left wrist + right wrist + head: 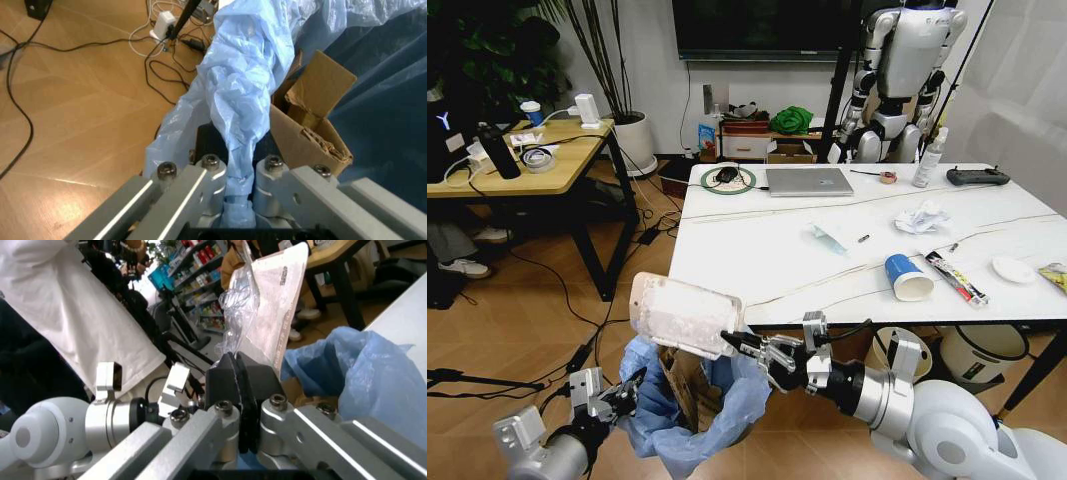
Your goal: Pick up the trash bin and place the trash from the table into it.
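1. Holding the trash bin (689,405) up by its bag, my left gripper (622,392) at 7 o'clock in the head view is clamped on a bunched fold of blue plastic, keeping the mouth beside the table (757,250) edge.
2. My right gripper (749,347), at 6 o'clock, pinches the flat clear package (684,315) above that mouth, ready to drop.
3. Left wrist view adds brown cardboard (310,117) already inside.
4. At 3 o'clock the blue cup (907,276), tissue (923,217) and wrapper (957,278) wait.

Right gripper (241,385) pinches clear package (270,315) above trash bin (360,375).
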Tool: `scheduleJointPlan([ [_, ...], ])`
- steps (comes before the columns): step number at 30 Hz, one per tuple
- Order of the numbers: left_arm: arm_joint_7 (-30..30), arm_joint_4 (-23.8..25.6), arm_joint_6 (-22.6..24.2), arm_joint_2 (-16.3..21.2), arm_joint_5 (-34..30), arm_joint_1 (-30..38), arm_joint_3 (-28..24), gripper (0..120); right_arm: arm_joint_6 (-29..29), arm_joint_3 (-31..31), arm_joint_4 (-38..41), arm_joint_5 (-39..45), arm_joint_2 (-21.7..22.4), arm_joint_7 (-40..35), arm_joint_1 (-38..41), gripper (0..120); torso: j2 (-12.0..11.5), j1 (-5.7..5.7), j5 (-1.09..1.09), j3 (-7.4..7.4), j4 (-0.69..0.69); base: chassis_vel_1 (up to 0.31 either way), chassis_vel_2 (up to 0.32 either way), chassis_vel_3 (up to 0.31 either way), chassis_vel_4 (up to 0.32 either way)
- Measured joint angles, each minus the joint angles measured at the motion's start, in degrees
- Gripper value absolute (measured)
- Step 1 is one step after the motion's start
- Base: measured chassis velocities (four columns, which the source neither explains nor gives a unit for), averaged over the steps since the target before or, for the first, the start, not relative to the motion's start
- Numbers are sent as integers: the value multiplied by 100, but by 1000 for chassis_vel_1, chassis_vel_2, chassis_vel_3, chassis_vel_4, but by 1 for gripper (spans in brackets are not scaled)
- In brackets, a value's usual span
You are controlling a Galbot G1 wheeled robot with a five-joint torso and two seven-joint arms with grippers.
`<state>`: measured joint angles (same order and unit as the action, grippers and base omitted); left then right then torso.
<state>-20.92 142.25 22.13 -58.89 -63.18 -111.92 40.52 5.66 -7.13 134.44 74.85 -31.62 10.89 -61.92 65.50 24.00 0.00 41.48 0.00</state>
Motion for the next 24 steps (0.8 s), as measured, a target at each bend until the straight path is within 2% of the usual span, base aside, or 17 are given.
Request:
scheduleJointPlan([
  [24,-31,24,3,81,-84,20,88,0,9,-72,-173,-283,-187,61,-153,0,0,0,0,0,0,0,0,0,0],
])
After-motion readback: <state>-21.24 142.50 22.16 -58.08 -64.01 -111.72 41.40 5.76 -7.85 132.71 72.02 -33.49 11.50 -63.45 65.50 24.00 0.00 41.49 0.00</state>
